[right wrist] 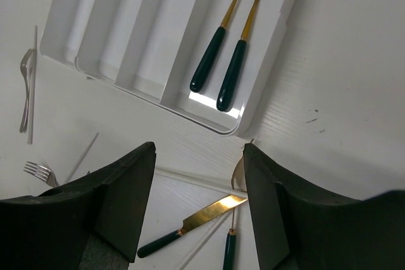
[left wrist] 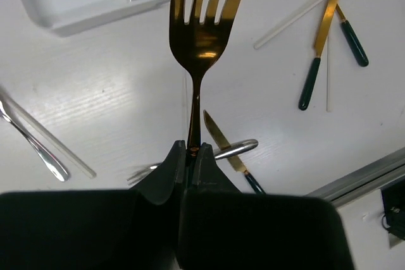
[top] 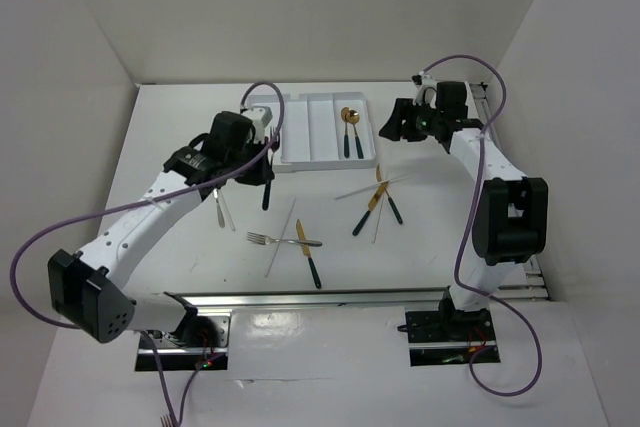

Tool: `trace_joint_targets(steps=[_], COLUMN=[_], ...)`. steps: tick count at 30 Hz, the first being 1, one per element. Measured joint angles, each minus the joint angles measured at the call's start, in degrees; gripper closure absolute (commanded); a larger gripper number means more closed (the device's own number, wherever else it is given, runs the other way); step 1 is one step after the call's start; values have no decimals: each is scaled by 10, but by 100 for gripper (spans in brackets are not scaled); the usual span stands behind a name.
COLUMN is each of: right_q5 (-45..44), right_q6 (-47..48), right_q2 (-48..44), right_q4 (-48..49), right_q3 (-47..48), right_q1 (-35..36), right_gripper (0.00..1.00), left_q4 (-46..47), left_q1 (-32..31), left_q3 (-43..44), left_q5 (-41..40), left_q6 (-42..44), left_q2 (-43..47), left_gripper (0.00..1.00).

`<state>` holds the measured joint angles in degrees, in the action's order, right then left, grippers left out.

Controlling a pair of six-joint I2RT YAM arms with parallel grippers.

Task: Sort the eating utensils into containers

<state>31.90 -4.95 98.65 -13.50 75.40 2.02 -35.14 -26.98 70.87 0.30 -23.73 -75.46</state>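
2 gold spoons [right wrist: 232, 74] with dark handles in the end slot of the white tray [right wrist: 145, 30], side by side, bowls pointing the same way: like with like, so probably the spoon slot.

At the left pincer [left wrist: 191, 153]: clamped tight on the thin neck of a gold fork [left wrist: 199, 36], nothing else between the pads. Holds it apparently clear of the table [left wrist: 114, 93], tines out ahead toward the tray's edge, most likely to carry it lengthwise into a slot. Looks a slim hold on a slim stem; could swivel if knocked.

At the right pincer [right wrist: 199, 156]: spread wide, gripping nothing, touching nothing. Hovers above the table just off the tray corner nearest the spoons, a gold knife [right wrist: 202, 214] lying below it. Well placed for a pick there, though impossible to tell which piece.

Loose on the table, waiting for sorting: a silver fork [top: 285, 240] crossed by a second knife [top: 308, 255] near the middle, and pale chopsticks [left wrist: 297, 16] scattered among the other dark-handled pieces.
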Motion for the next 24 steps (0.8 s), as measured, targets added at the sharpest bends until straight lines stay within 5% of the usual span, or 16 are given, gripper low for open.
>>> trace_joint_targets(steps=[8,17,24], right_q5=[-4,-10,-12], right_q6=[5,15,17], right_q2=[0,-5,-10], right_q4=[7,6,5], right_q3=[-4,-19,-27], right_q1=[11,12,12], right_gripper=[35,35,35], left_q4=[37,15,-20], left_q1=[11,135,214], left_q3=[216,444,463], left_q5=[11,27,37], left_q6=[86,85,70], left_q2=[-202,-423,-496], left_gripper=[100,100,100])
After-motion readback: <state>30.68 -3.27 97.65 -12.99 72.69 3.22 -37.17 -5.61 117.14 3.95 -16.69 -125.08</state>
